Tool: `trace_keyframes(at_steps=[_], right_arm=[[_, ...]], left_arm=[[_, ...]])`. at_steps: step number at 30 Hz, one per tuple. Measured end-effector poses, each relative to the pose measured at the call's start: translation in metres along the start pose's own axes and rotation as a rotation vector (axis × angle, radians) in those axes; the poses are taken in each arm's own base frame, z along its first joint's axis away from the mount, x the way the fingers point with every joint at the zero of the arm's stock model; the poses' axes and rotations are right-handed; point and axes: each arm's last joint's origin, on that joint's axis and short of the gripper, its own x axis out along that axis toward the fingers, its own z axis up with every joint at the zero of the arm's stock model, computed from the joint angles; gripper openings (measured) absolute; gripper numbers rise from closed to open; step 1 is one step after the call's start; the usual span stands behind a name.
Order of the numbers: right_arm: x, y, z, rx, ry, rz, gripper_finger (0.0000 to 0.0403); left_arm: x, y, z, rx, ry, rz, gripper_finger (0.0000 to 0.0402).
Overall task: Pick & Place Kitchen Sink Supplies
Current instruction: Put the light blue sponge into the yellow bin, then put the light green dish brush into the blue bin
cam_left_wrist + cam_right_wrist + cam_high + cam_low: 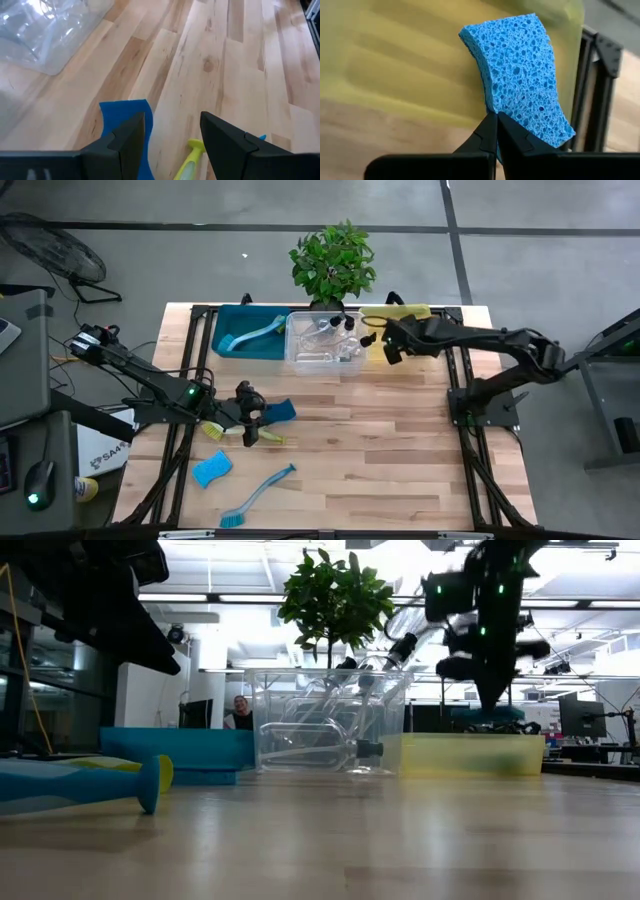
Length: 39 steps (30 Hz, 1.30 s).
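Observation:
My right gripper [496, 117] is shut on a wavy-edged blue sponge [520, 65] and hangs over the yellow bin [410, 311] at the table's far right. My left gripper [175, 117] stands open above the table's left middle. A second blue sponge [122, 112] lies flat beside one of its fingers. The handle end of a yellow-green brush [192, 155] lies on the wood below the gap. I see no touch there. A third sponge [212, 469] and a blue brush [258, 495] lie nearer the front edge. My right gripper pinches the sponge by a narrow strip of one edge [502, 107] between its two fingertips. The fingers slant downward at it. The sponge stands out beyond the tips, lifted clear, with the yellow bin's wall [395, 65] behind it.
A teal bin [250, 332] with a blue brush in it stands at the far left. Beside it is a clear bin [325, 345] holding pump bottles. A potted plant [333, 262] stands behind the bins. Bare wood lies across the table's middle and right.

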Motion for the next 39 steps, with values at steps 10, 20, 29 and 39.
trace_keyframes(at_steps=[10,20,29,39], right_arm=[[0.047,-0.028,0.017,0.104,-0.004,0.027,0.0],[0.065,-0.041,0.021,0.123,-0.002,0.076,0.0],[0.066,-0.04,0.019,0.099,-0.001,0.076,0.0027],[0.066,-0.04,0.02,0.076,-0.009,0.072,0.0125]], left_arm=[[0.0,0.001,0.0,0.005,-0.012,0.019,0.0188],[0.0,0.001,0.001,-0.002,-0.022,0.032,0.0188],[0.0,0.001,0.001,-0.002,-0.025,0.036,0.0188],[0.0,0.001,0.001,-0.006,-0.026,0.037,0.0188]])
